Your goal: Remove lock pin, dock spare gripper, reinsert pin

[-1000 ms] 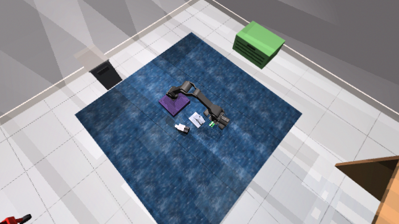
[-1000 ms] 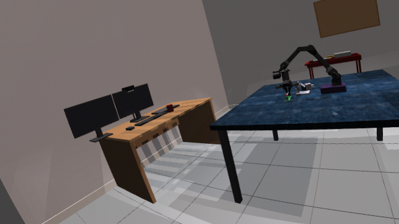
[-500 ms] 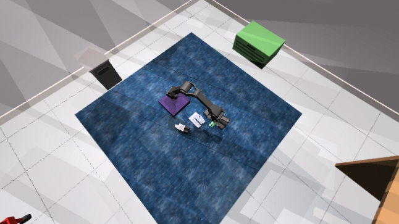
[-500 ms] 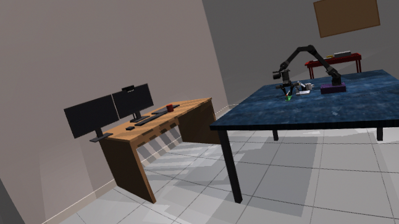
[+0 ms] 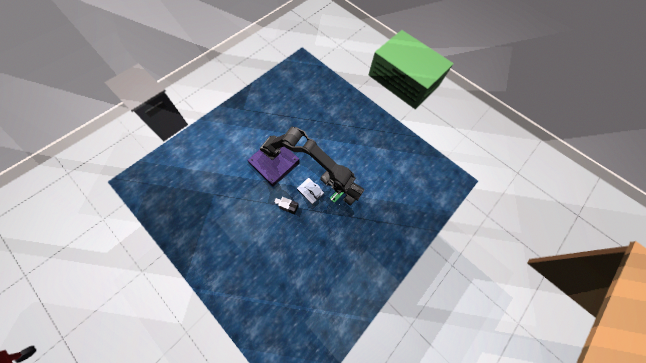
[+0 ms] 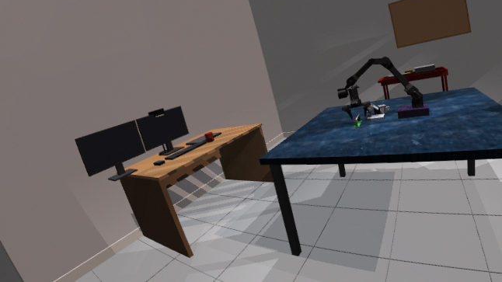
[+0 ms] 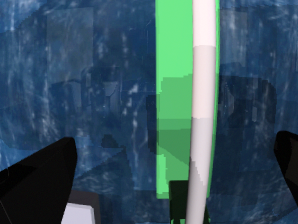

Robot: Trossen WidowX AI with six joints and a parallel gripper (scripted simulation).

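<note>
With the pin (image 5: 337, 196) (image 6: 357, 118) (image 7: 204, 85) at the green holder (image 5: 334, 200) (image 6: 357, 124) (image 7: 174, 100) | my gripper (image 5: 341, 198) (image 6: 357, 114) (image 7: 181, 145) spread, astride holder | spare gripper (image 5: 286, 204) (image 6: 382, 109) well apart | advise: retreat straight up, brushing neither finger.

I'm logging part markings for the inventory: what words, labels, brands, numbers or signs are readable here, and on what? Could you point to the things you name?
None can be read.
Webcam-like box (image 6: 156, 113) above the monitors: a small pale mark on its front, too small to read.
Green piece (image 5: 335, 198) (image 6: 357, 123) (image 7: 174, 100), purple base (image 5: 273, 171) (image 6: 413, 113), mug (image 6: 209, 137): no lettering visible.
</note>
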